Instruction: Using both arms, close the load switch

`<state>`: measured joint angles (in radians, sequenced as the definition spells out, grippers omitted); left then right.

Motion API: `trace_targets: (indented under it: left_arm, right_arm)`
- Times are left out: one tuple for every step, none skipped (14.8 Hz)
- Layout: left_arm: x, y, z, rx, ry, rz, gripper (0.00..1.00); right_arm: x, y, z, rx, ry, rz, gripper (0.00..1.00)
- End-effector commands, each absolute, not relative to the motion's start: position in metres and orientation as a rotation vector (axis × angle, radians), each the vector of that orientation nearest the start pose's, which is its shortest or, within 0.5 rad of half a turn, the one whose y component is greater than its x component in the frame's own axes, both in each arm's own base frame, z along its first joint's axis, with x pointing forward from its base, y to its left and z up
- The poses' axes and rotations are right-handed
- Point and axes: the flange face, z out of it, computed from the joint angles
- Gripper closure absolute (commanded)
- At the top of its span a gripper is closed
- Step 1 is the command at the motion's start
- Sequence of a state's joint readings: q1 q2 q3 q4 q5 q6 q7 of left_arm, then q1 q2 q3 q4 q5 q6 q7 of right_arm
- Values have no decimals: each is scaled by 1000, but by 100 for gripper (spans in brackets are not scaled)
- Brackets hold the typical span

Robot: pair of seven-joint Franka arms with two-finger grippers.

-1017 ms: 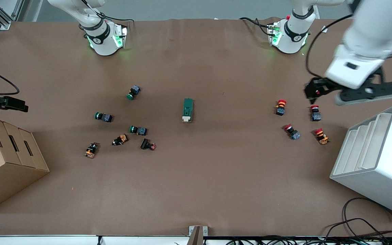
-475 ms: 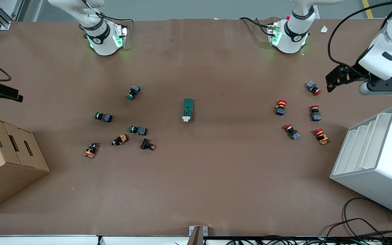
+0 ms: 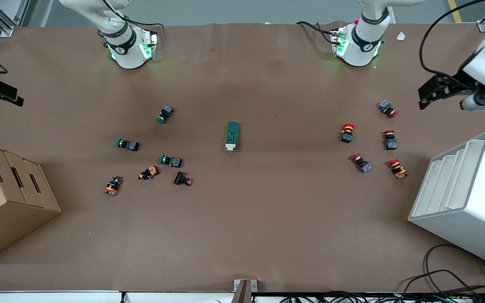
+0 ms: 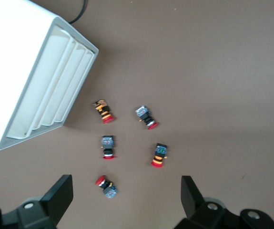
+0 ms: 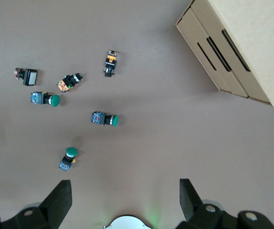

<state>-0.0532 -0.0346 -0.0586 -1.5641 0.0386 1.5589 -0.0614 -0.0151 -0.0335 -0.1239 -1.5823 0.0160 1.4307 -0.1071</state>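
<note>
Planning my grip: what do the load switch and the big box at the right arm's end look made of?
Load switch: likely moulded plastic, matte dark green body with a white end piece. Box: corrugated cardboard by its look, plain tan, with folded edges and cut slots.

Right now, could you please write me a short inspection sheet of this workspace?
Surface: brown table, flat, no spills seen.
Job's things: load switch lies mid-table, untouched, white end nearer the front camera.
Clutter: green and orange push buttons toward the right arm's end; red push buttons toward the left arm's end.
Hands: left hand open, raised over the left arm's table end near the red buttons; right hand open, raised at the right arm's table edge.
Cables: loose bundle at the table's near corner, beside the white rack.
Surroundings: cardboard box; white rack.
</note>
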Motion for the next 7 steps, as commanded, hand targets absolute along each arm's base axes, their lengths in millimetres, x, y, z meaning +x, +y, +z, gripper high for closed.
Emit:
trace_targets:
  left_arm:
    - [531, -54, 646, -3119, 100, -55, 0]
    - [531, -55, 646, -3119, 81, -58, 0]
    - [530, -57, 648, -3120, 78, -63, 0]
    - [528, -59, 651, -3118, 83, -70, 0]
    - [526, -63, 651, -3118, 88, -68, 0]
    - [522, -64, 656, -3118, 73, -73, 0]
    - [519, -64, 659, -3118, 65, -73, 0]
  right_arm:
    - [498, -72, 634, -3103, 28, 143, 0]
    - [495, -72, 637, -3109, 28, 138, 0]
    - [492, -73, 642, -3119, 29, 125, 0]
    - [492, -74, 641, -3124, 30, 131, 0]
    - [491, -76, 636, -3122, 37, 148, 0]
    - [491, -76, 636, -3122, 34, 150, 0]
    - [492, -74, 636, -3123, 30, 146, 0]
